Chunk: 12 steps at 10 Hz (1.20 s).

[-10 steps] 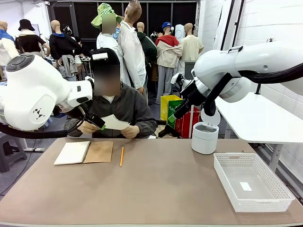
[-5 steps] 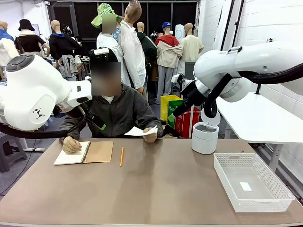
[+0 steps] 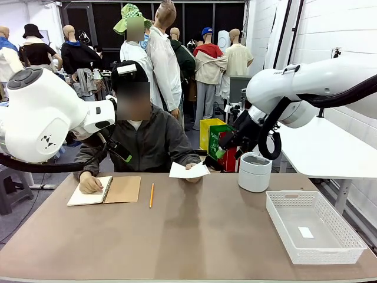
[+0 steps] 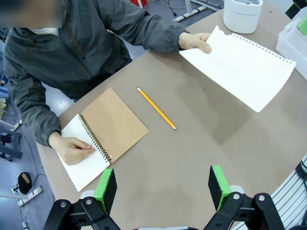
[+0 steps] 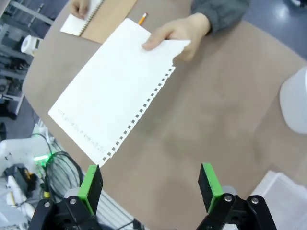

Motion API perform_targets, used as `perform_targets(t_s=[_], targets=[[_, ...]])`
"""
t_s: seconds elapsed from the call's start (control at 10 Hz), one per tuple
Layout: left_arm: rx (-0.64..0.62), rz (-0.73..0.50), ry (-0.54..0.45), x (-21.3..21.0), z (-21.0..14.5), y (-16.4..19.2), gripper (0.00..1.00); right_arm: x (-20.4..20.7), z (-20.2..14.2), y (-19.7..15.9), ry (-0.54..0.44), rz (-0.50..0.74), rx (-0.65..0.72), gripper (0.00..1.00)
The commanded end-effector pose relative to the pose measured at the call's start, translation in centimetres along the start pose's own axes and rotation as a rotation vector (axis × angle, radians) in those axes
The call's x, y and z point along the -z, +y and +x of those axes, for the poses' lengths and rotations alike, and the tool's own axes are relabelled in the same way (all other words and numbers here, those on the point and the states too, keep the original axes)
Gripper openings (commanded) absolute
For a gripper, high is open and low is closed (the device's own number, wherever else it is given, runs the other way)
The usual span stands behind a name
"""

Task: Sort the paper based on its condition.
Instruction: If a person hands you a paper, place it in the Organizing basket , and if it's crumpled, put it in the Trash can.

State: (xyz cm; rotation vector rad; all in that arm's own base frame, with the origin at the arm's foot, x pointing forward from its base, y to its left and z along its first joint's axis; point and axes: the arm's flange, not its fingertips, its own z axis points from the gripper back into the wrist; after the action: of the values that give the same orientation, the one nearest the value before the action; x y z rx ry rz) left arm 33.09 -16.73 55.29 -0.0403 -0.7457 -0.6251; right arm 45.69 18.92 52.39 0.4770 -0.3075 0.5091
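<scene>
While both claws (image 4: 163, 189) (image 5: 149, 187) gape, hand-held paper (image 3: 188, 170) extends long-axis over table

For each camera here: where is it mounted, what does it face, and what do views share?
Front: between the arms, facing the person across the brown table; both white arms show.
Left wrist: above the table, looking down past its open hand.
Right wrist: looking down past its open hand.
All share the torn-out white paper sheet.
</scene>
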Motion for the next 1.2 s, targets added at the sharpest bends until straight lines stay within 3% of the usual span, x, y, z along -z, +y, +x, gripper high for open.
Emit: perform_targets(t_s=[0.0, 0.7, 1.1], targets=[[-0.002, 0.004, 0.001, 0.0, -0.1, 0.0, 1.0, 0.0, 0.6, 0.3, 0.026, 0.0, 0.035, 1.0], [-0.002, 0.004, 0.001, 0.0, -0.1, 0.0, 1.0, 0.0, -0.1, 0.0, 0.006, 0.003, 0.016, 1.0], [-0.002, 0.004, 0.001, 0.0, -0.1, 0.0, 1.0, 2.0, -2.0, -3.8, 0.061, 0.153, 0.396, 1.0]])
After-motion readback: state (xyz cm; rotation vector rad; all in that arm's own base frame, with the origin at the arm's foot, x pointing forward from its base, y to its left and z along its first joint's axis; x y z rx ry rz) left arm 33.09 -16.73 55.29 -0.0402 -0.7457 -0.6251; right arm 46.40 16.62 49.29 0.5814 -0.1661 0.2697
